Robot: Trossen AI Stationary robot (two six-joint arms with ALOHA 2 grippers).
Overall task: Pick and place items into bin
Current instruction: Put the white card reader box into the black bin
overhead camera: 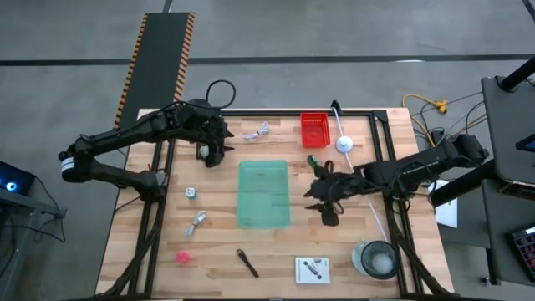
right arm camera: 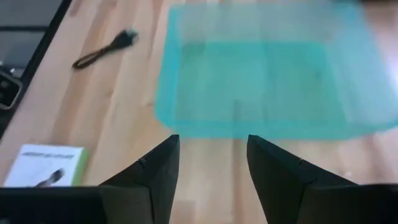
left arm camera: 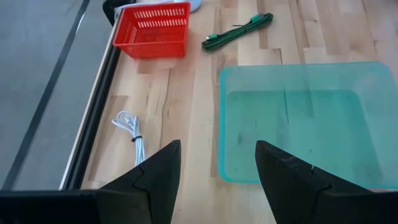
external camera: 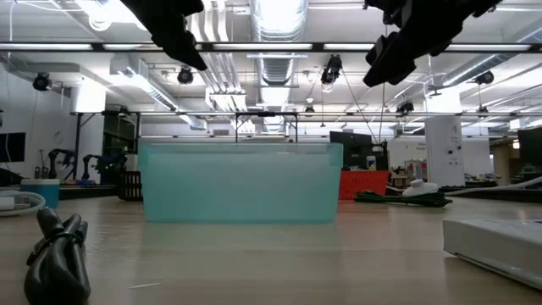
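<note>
Bundled black cable point(overhead camera: 247, 262) and white packet point(overhead camera: 312, 269) at the desk's point(overhead camera: 217, 251) near edge, teal bin point(overhead camera: 263, 194) mid-desk, right gripper point(overhead camera: 316, 191) beside it, fingers spread, empty, left gripper point(overhead camera: 216, 150) farther back, fingers apart, empty, white coiled cable point(overhead camera: 256, 132) beyond

Empty teal bin point(overhead camera: 263, 194), open top unobstructed.

In the low view both arms are cut off by the frame's top edge, the white packet point(external camera: 500, 241) runs off the lower right, and the teal bin point(right arm camera: 264, 74) is blurred in the right wrist view.
</note>
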